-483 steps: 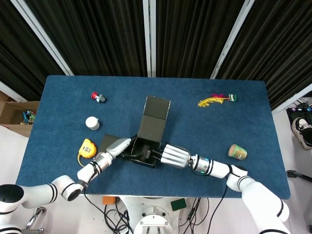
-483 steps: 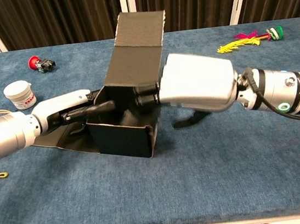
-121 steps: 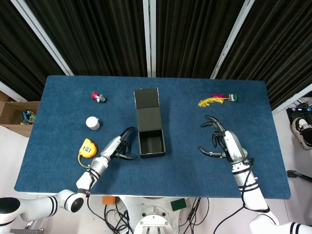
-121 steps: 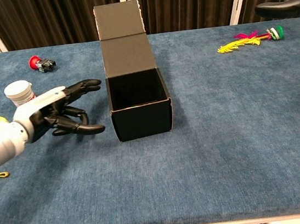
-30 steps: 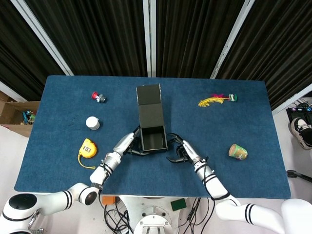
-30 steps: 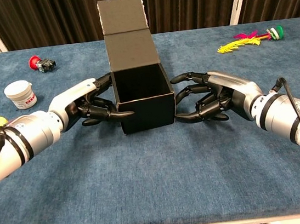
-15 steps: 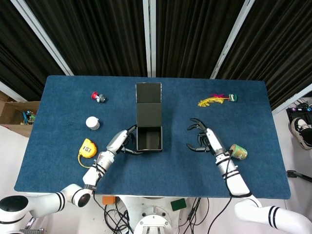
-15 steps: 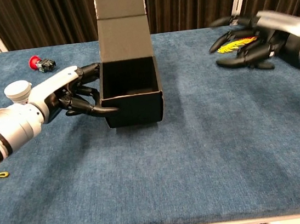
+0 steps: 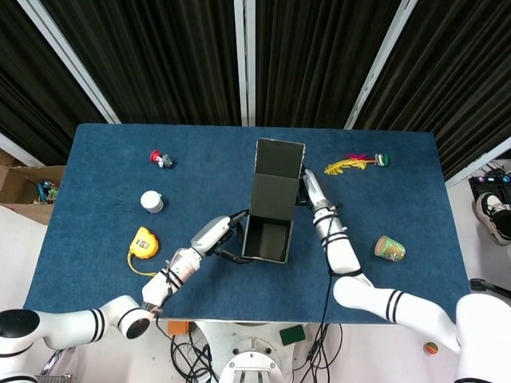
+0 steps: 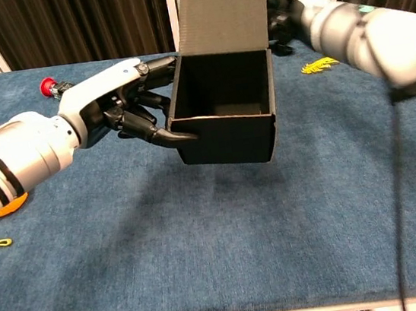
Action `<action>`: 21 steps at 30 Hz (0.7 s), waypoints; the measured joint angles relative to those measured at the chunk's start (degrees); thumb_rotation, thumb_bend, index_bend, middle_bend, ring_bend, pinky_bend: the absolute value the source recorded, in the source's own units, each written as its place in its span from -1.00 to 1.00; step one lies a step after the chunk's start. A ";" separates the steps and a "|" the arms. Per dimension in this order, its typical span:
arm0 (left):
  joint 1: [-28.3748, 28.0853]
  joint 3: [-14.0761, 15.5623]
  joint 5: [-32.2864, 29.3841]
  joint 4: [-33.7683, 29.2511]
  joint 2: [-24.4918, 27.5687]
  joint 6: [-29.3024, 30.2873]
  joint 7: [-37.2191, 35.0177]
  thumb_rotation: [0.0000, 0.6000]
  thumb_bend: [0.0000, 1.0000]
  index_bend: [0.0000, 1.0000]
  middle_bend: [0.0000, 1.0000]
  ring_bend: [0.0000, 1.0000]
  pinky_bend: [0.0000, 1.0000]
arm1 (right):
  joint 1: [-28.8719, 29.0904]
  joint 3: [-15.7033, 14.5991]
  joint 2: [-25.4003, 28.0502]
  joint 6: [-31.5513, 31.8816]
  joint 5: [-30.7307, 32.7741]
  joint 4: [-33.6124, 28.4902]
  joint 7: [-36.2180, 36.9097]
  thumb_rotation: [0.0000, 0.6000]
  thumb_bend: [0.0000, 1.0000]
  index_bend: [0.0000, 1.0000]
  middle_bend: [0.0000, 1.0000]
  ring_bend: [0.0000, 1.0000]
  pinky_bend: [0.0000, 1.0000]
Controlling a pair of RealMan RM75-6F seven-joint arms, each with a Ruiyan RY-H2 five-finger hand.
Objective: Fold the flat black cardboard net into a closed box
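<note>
— Where's the black box (image 10: 225, 119)?
— Mid-table, lid up. The left hand (image 10: 126, 105) grips its left wall; the right hand (image 9: 310, 190) is at the lid's right edge, grip unclear.

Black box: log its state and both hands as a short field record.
box: black cardboard box, walls up, open mouth facing the chest camera
lid: lid flap upright, not closed
left hand: left hand grips the box's left wall
right hand: right hand at the lid's right edge; contact unclear
table: blue table
</note>
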 measured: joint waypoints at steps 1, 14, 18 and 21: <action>-0.21 -0.04 -0.31 0.29 -0.08 -0.39 0.22 0.99 -0.80 -0.43 -0.32 0.22 0.94 | 0.87 1.01 -0.81 -0.08 0.36 0.22 -0.02 1.00 -0.63 -0.60 -0.24 0.50 1.00; -1.74 -1.05 -9.60 8.79 -2.82 -7.41 3.03 0.99 -0.80 -0.54 -0.38 0.22 0.94 | 3.87 -1.46 1.60 -1.40 2.45 -11.42 -8.99 1.00 -0.97 -0.59 -0.11 0.50 1.00; -1.77 -1.58 -12.33 10.11 -3.58 -8.62 5.06 0.99 -0.81 -0.72 -0.51 0.22 0.95 | 5.40 -4.68 2.09 0.67 3.73 -12.30 -17.79 1.00 -1.00 -0.51 -0.13 0.50 1.00; -1.71 -1.86 -13.62 10.42 -3.72 -8.99 6.90 0.83 -0.81 -0.88 -0.64 0.22 0.95 | 6.98 -6.46 2.16 3.00 5.11 -12.67 -24.77 1.00 -1.00 -0.50 -0.13 0.50 1.00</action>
